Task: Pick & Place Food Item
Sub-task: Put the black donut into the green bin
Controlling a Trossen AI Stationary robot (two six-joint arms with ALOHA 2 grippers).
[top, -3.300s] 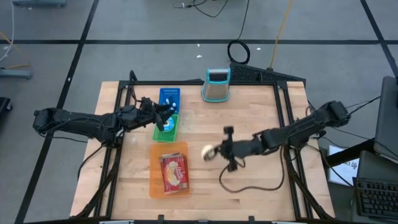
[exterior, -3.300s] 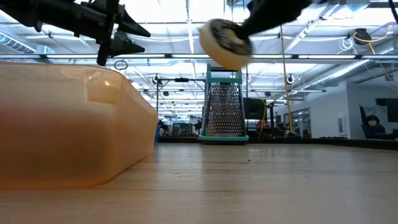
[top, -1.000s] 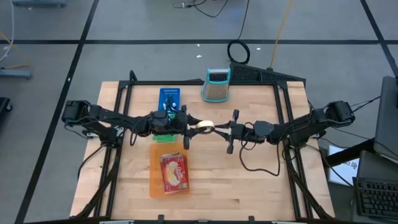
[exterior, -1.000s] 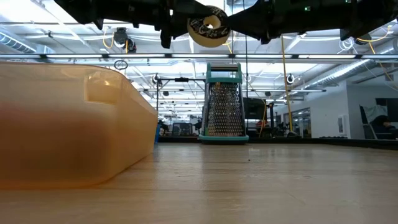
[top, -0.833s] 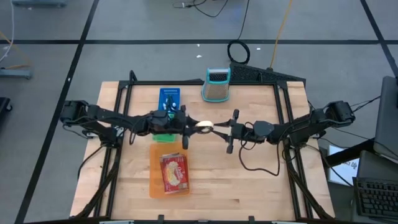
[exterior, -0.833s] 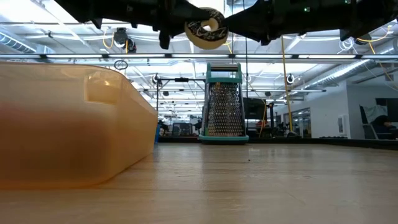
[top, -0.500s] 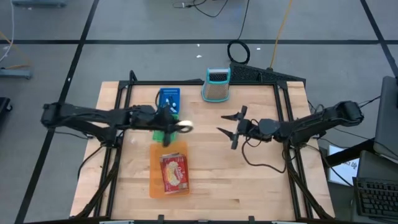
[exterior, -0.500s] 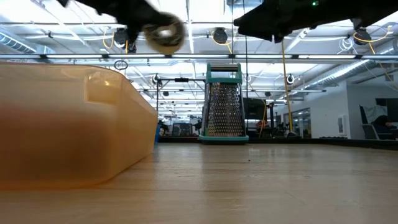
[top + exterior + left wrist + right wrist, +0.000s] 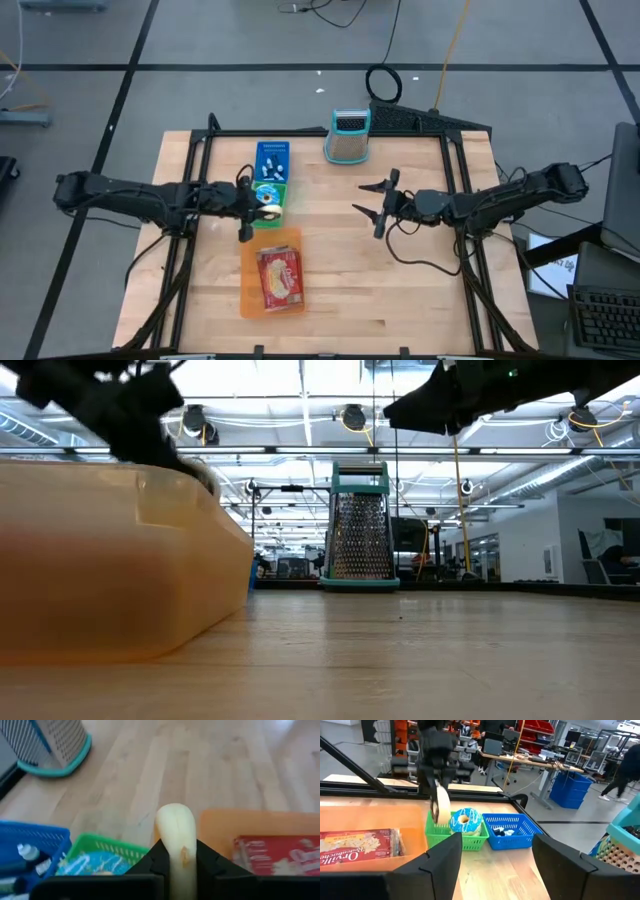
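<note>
A cream ring doughnut [image 9: 175,825] is held in my shut left gripper [image 9: 262,203] above the green basket [image 9: 270,212], at the edge beside the orange tray [image 9: 252,262]. It shows edge-on in the left wrist view. In the right wrist view it hangs as a pale disc [image 9: 440,806] beside a blue-iced doughnut [image 9: 465,821] lying in the green basket. My right gripper [image 9: 374,206] hovers open over the table's middle, with nothing between its fingers [image 9: 440,857]. In the low view the orange tray's wall hides most of the held doughnut. My left gripper pinches the cream doughnut across its two flat faces [image 9: 176,851], one finger [image 9: 159,851] on each side. The fingers slant down from the table's left. The doughnut stands on edge beyond the fingertips, lifted clear above the green basket.
A red popcorn packet [image 9: 281,277] lies in the orange tray. A blue basket [image 9: 272,156] with small items adjoins the green one on the far side. A metal grater [image 9: 348,136] stands at the far edge. Bare wood [image 9: 400,290] spreads across the near right.
The doughnut has passed from my right gripper to my left. The left gripper shut on it at the table's middle, and the right opened and drew slightly toward the right edge. The left then pulled back toward the left edge, tipping down, carrying it over the green basket.
</note>
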